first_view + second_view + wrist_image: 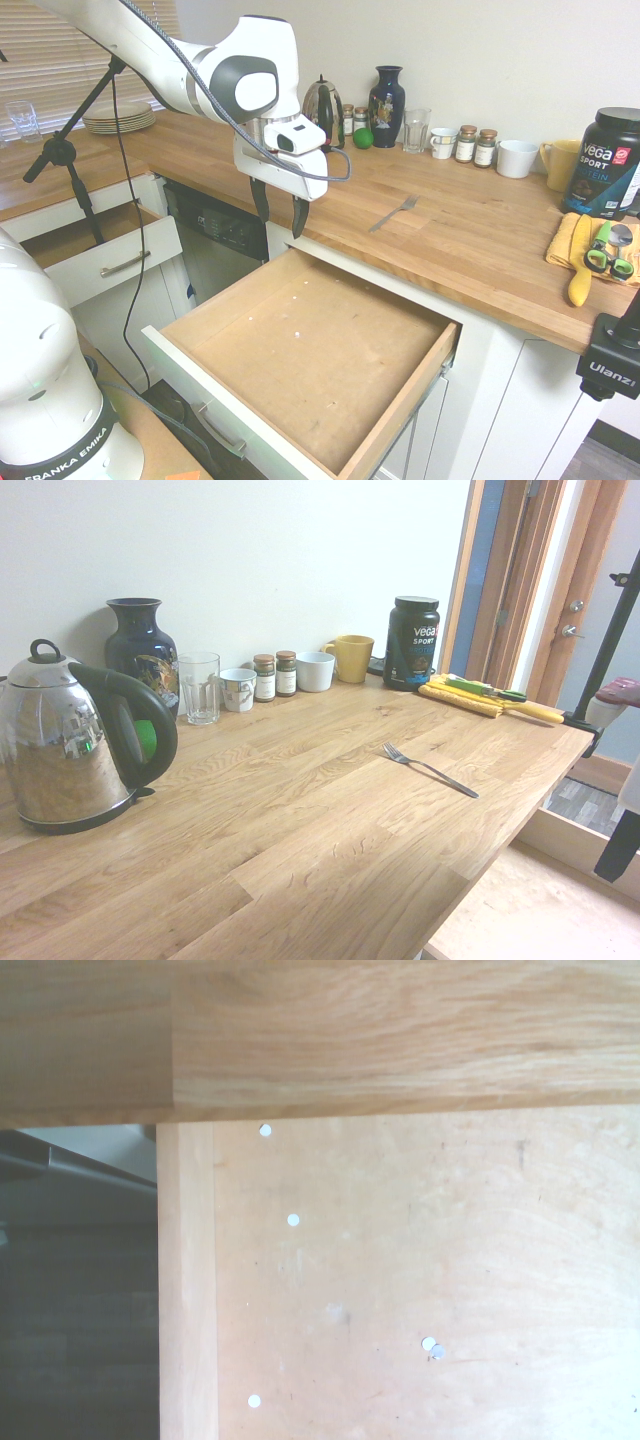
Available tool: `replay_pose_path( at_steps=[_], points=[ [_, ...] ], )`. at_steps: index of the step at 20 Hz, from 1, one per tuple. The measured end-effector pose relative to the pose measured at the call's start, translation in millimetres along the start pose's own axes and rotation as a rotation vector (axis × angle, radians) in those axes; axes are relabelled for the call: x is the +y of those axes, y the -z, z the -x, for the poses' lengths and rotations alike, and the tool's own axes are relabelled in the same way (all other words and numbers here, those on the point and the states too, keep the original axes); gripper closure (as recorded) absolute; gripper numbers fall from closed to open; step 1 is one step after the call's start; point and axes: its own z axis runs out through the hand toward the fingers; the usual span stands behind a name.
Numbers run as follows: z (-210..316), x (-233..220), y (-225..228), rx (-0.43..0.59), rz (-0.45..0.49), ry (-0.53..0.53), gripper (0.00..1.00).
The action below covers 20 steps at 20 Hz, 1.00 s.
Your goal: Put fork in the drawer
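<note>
A slim silver fork [394, 212] [430, 768] lies flat on the wooden countertop [460, 230], apart from everything else. Below the counter's edge the wide drawer [300, 340] stands pulled out, its bare brown bottom [420, 1280] showing, with a metal bar handle [215, 432] on the white front. My gripper [280, 218] hangs open over the drawer's back left corner, at the counter's edge, with nothing between its two dark fingers. It is to the left of the fork, well apart from it. In the second exterior view only a dark finger [620, 845] shows at the right edge.
A smaller white drawer [100, 255] is open at the left. Along the wall stand a kettle [70, 745], dark vase [140, 650], glass [199, 687], spice jars [274, 675], cups [315, 670], a yellow mug [350, 657] and a black tub [413, 642]. A yellow cloth with tools [595, 255] lies right.
</note>
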Motion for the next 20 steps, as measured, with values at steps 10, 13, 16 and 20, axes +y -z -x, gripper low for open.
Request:
replay_pose_path(
  at_steps=[10, 13, 16, 20],
  points=[
    [-80, -42, 19, 0.043, 0.009, -0.015, 0.0],
    [-118, -68, 16, 0.031, 0.02, -0.031, 0.0],
    [-150, -89, 14, 0.026, 0.027, -0.047, 0.0],
    [-184, -107, 7, 0.022, 0.042, -0.066, 0.0]
  ],
)
